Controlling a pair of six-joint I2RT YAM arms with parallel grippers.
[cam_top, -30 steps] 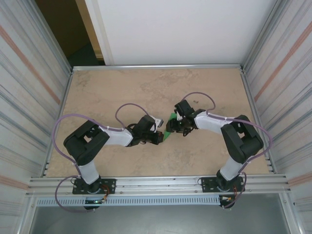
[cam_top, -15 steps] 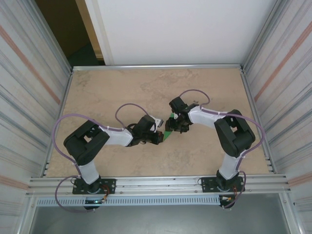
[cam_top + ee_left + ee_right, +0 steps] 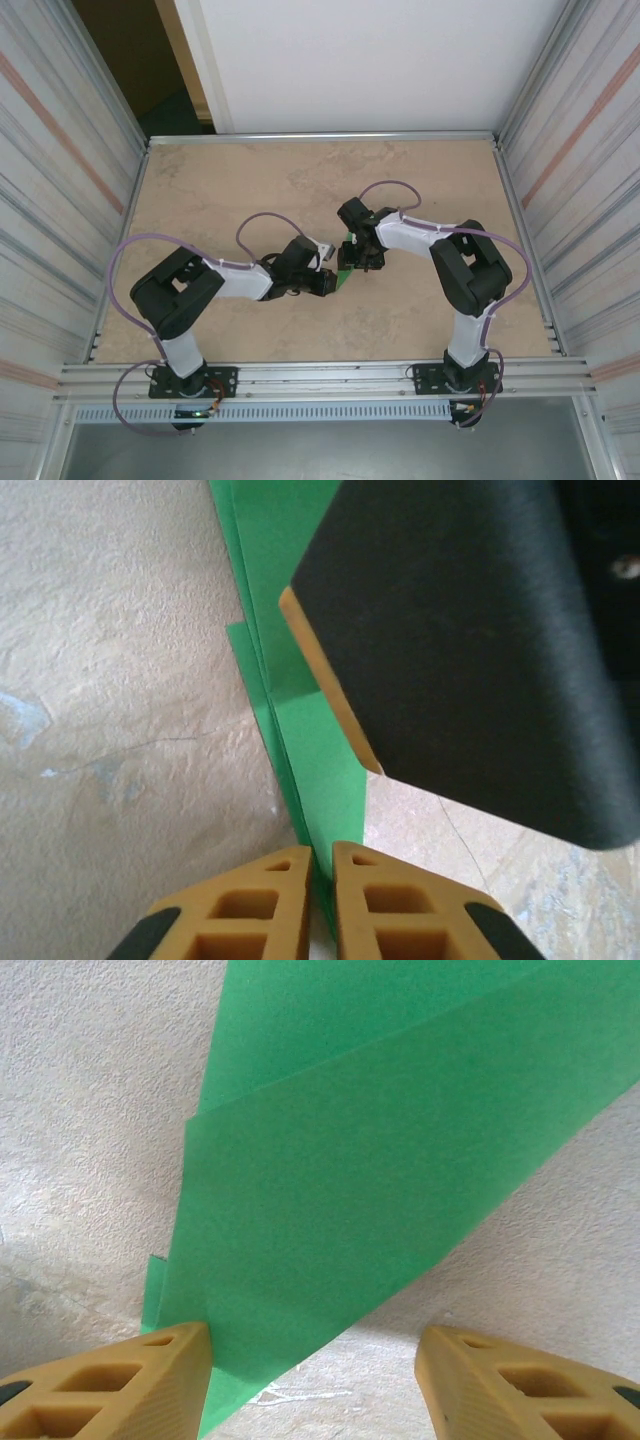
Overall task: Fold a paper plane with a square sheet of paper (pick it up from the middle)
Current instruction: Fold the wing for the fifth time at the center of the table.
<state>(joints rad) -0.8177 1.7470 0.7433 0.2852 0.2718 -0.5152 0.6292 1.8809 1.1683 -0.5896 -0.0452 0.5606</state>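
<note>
The square sheet of paper (image 3: 344, 274), bright green and folded into layered flaps, lies at the table's centre between both arms. My left gripper (image 3: 330, 282) is shut on its lower edge. In the left wrist view the paper (image 3: 310, 740) runs up from between the nearly touching orange fingers of the left gripper (image 3: 321, 852). My right gripper (image 3: 358, 258) hovers just beyond it, jaws open. In the right wrist view a broad green flap (image 3: 360, 1160) lies ahead of the right gripper (image 3: 312, 1338), with the left fingertip (image 3: 180, 1360) against the flap's corner.
The beige table (image 3: 240, 190) is fenced by metal walls on the left, right and far sides. The right gripper's black body (image 3: 470, 650) looms close over the left gripper's fingers. Purple cables loop over both arms.
My right gripper has turned and lowered slightly over the paper. The left arm has stayed in place, still pinching the paper.
</note>
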